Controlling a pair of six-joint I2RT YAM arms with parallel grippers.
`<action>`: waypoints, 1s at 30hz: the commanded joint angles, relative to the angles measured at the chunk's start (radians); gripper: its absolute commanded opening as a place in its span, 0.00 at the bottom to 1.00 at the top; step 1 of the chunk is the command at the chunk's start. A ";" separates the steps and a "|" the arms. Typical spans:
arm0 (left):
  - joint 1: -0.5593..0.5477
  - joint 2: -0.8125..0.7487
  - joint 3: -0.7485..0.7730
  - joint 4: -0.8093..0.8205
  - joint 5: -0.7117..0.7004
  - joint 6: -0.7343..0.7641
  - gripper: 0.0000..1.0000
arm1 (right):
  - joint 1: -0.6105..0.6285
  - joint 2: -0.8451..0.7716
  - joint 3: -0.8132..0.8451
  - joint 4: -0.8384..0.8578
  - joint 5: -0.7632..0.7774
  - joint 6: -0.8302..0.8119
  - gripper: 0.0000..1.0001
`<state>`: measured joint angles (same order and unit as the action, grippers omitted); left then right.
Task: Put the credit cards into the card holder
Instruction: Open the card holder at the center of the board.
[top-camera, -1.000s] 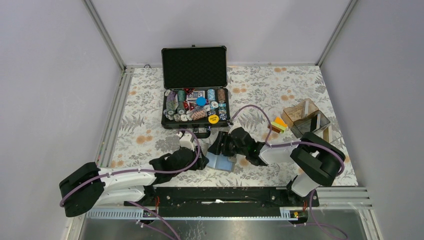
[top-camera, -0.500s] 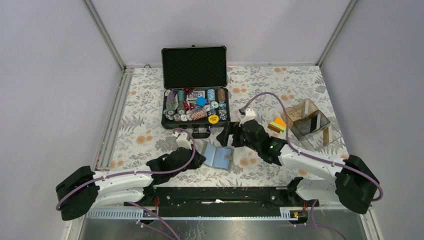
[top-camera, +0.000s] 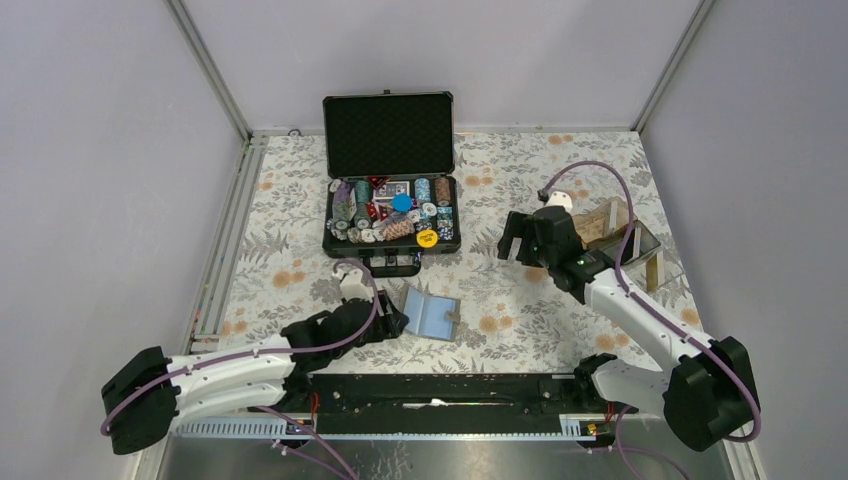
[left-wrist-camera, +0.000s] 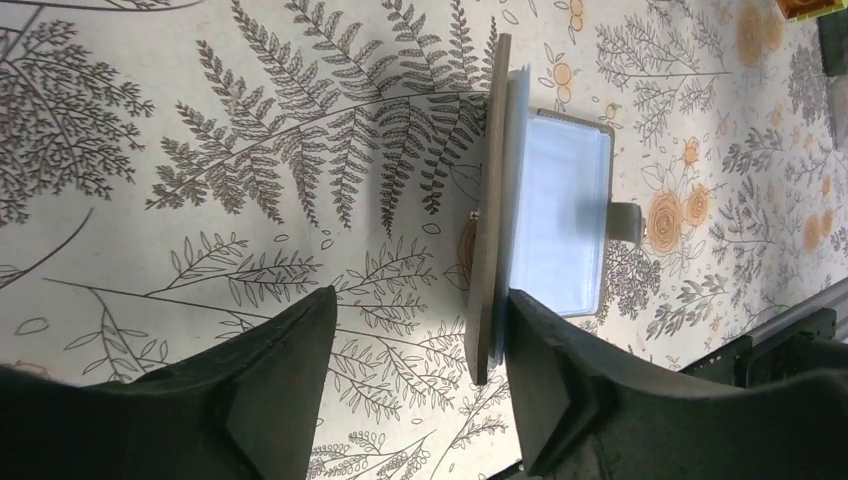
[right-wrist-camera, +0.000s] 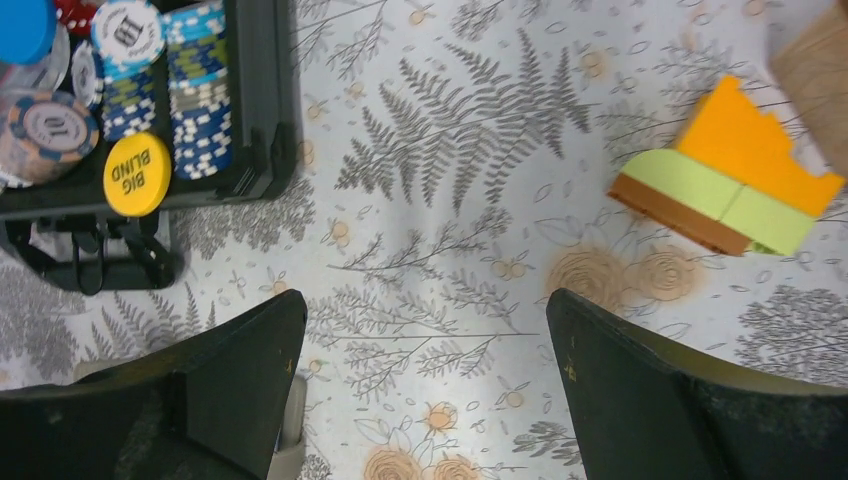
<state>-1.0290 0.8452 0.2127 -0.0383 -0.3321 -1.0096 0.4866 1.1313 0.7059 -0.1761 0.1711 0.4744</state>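
Note:
The card holder (top-camera: 436, 314) lies open on the floral cloth in front of the left arm. In the left wrist view its light blue panel (left-wrist-camera: 558, 215) lies flat and its grey flap (left-wrist-camera: 489, 200) stands up on edge. My left gripper (left-wrist-camera: 418, 330) is open around that flap, which stands close against the right finger, while the left finger is well apart from it. The credit cards (right-wrist-camera: 735, 175), a small orange, green and brown stack, lie ahead and right of my right gripper (right-wrist-camera: 425, 320), which hovers open and empty. From above the right arm hides them.
The black chip case (top-camera: 390, 228) stands open at the back centre, full of chips, with a yellow disc (right-wrist-camera: 137, 173) near its front corner. A clear brownish box (top-camera: 628, 238) sits at the right beside the right arm. Metal rails border the left and near edges.
The right arm has left the card holder and swung back and right toward the cards, jaws spreading wide. The card holder now lies uncovered. The left arm has shifted slightly left.

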 joint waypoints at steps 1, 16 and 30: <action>0.028 -0.038 0.068 -0.048 -0.022 0.065 0.66 | -0.057 0.008 0.068 -0.038 -0.011 -0.047 0.98; 0.133 0.146 0.190 0.025 0.200 0.220 0.79 | -0.102 -0.001 0.054 -0.024 -0.153 -0.030 0.91; 0.135 0.208 0.228 0.004 0.184 0.266 0.47 | -0.102 -0.006 0.048 -0.053 -0.126 -0.040 0.85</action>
<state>-0.8997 1.0424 0.3946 -0.0742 -0.1722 -0.7868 0.3897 1.1412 0.7033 -0.2012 -0.0143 0.4637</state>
